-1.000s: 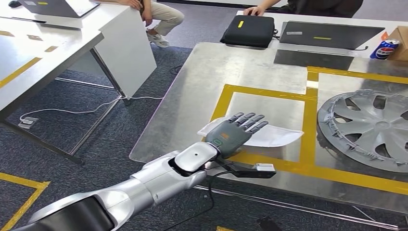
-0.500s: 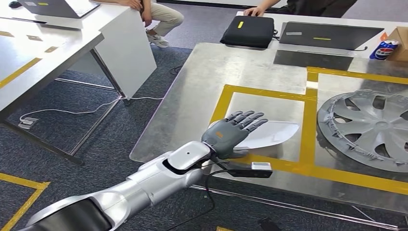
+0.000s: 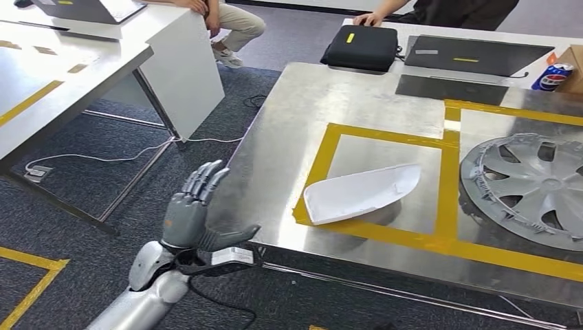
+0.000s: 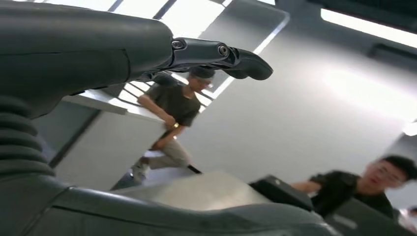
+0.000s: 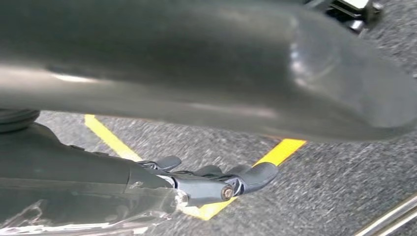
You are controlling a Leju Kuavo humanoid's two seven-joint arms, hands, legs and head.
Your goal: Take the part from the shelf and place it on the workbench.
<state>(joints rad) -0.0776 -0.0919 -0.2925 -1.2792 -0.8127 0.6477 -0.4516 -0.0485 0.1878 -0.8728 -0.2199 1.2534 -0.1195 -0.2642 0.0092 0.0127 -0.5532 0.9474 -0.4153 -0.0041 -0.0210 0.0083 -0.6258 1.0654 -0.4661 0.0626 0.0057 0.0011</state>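
The white curved part (image 3: pixel 361 192) lies on the steel workbench (image 3: pixel 309 110), inside the rectangle marked with yellow tape. My left hand (image 3: pixel 192 210) is off the bench's left edge, over the carpet, fingers spread and pointing up, holding nothing. It is well apart from the part. In the left wrist view the same hand (image 4: pixel 98 54) shows empty, with its fingers stretched out. My right hand (image 5: pixel 196 184) hangs over the grey carpet and a yellow floor line, nothing in it.
A grey hubcap (image 3: pixel 533 185) lies on the bench to the right of the part. A black bag (image 3: pixel 362 47), a dark laptop (image 3: pixel 474 53) and a drink can (image 3: pixel 552 75) sit at the far side. White tables (image 3: pixel 82 69) stand at left. People sit beyond.
My left hand has let go of the white part and drawn back left and down, off the bench. The part now lies free inside the taped rectangle.
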